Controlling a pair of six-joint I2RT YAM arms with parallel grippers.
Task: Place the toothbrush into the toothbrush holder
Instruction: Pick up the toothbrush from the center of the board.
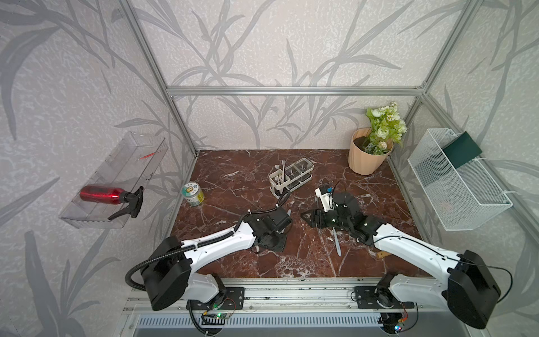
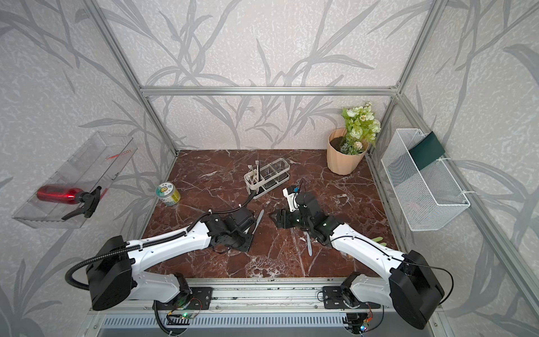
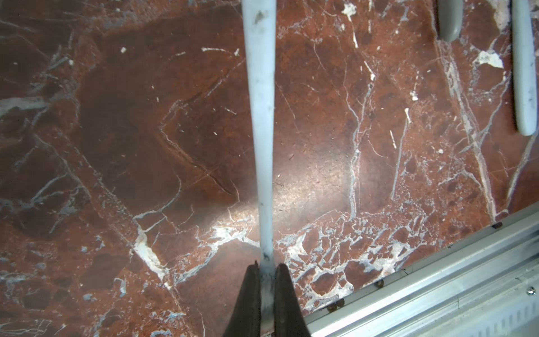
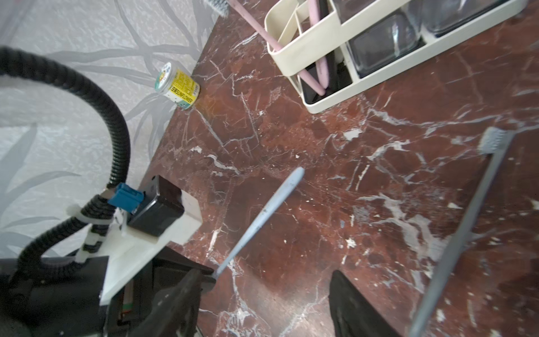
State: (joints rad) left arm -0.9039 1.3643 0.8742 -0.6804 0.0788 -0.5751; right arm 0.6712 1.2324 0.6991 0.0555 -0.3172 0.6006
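Black left gripper (image 3: 267, 281) is pinching the thin end of the pale blue plastic toothbrush (image 3: 261, 116) between nearly touching fingers; the handle is projecting straight out over the red-brown, white-veined marble tabletop (image 3: 116, 146). In a top view the toothbrush's rounded end (image 2: 260, 215) is pointing toward the toothbrush holder (image 4: 315, 54), a small rectangular caddy with a white frame, clear compartments and a white base tray, while sitting apart from it. Two pink toothbrushes (image 4: 264, 33) are leaning in the caddy's slotted end section. Black right gripper (image 4: 262, 306) is hovering opposite the left gripper with jaws spread wide, gripping nothing. A grey toothbrush (image 4: 466, 221) is lying flat on the marble near the right gripper, bristled head on the caddy's side. A yellow-and-green labelled tin (image 1: 192, 194) is sitting at the tabletop's left edge.
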